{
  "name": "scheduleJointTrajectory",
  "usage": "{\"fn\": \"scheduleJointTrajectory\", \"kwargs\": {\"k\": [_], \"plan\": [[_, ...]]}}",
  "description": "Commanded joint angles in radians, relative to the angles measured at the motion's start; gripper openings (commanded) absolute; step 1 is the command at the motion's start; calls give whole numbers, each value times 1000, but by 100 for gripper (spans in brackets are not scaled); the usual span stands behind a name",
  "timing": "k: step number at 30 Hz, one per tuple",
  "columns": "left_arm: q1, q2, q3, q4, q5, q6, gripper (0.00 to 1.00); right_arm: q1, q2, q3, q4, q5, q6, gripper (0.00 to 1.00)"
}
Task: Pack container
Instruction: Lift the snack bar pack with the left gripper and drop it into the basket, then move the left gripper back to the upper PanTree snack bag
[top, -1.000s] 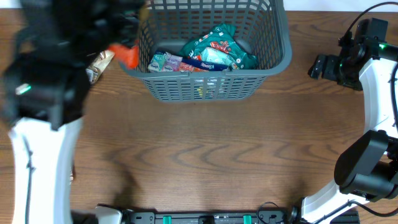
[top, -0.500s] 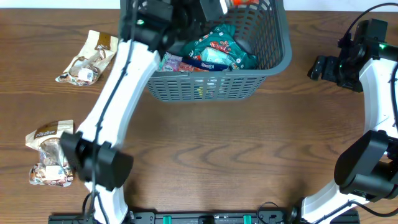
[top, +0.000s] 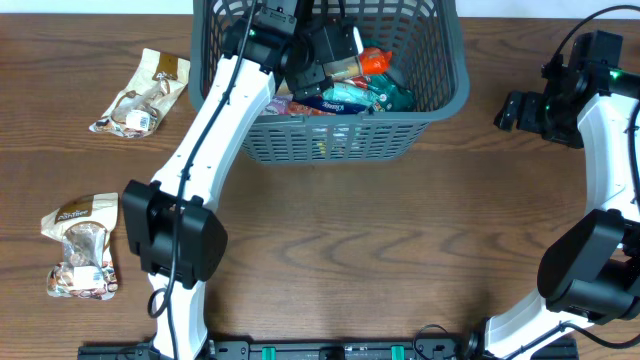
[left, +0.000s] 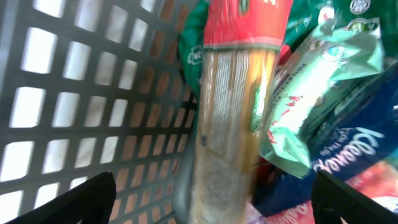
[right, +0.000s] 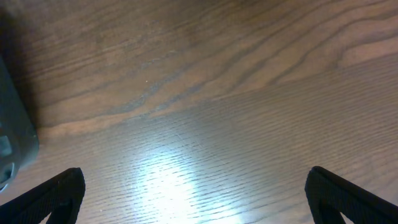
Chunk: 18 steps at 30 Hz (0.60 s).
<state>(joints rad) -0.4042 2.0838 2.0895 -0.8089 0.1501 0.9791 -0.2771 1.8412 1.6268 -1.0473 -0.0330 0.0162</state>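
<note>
Nearest me, a clear snack packet (top: 80, 247) lies on the wooden table (top: 380, 250), and a second packet (top: 138, 95) lies farther back on the left. Off to the right, the right gripper (right: 193, 202) hangs over bare wood with its jaws wide apart. At the far edge sits the container (top: 330, 142) (several packets lie in it). The left gripper (left: 214, 202) is inside it, jaws apart above a red-topped packet (left: 236, 124).

Setting: robot test bench, probably lab or data-collection station; room beyond table out of frame
Evidence:
- wood-grain table (top: 400, 250), lamp glare on surface in right wrist view
- left arm (top: 215, 120) and right arm (top: 610, 130), white-and-black, based at near table edge
- black mounting rail (top: 330, 352) with green fittings along that edge
- snack packets (top: 135, 100) and grey slotted container (top: 340, 140) on table
</note>
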Motion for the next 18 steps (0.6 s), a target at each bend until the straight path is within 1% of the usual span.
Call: {"fn": "scheduleJointTrajectory", "kwargs": {"k": [1,5,10,12,15,18], "plan": [[-8,-72,28,-6,-6,-15,89,3,-1,-4,0,-1,-19,99],[-22,-180,28,-6,-56,-15,90,3,-1,-4,0,-2,-19,99],[-28,-359,28,-5,-200,-27,91,3,-1,-4,0,-1,-26,99],[-18,-425,28,-2,-293,-88,91,3,-1,-4,0,-2,-34,99],[26,-503,28,-37,-421,-229,95,3,-1,-4,-1,-1,-38,99],[117,-552,28,-137,-451,-348,97,3,-1,-4,0,-1,-41,99]]}}
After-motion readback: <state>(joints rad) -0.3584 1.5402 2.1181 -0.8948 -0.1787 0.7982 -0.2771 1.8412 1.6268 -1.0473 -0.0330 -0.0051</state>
